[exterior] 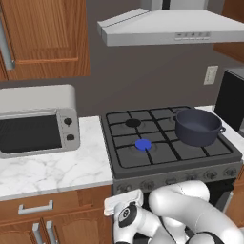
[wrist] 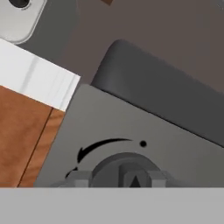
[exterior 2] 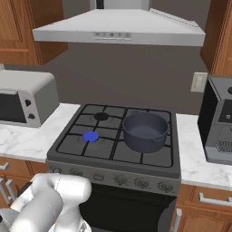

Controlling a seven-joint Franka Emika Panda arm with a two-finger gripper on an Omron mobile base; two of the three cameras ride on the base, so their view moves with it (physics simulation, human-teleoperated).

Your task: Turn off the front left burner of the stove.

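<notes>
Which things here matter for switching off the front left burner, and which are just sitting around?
Matter: front left burner, lit blue; stove; knob, with the gripper jaws on either side of it.

Sitting around: pot, toaster oven, range hood, coffee machine.

I see a dark blue pot (exterior: 197, 127) on the right-hand grates | silver toaster oven (exterior: 37, 120) on the marble tabletop (exterior: 57, 169) at left | range hood (exterior: 171, 26) overhead | wooden cabinets (exterior: 45, 35) | wall outlet (exterior 2: 198, 82)
</notes>
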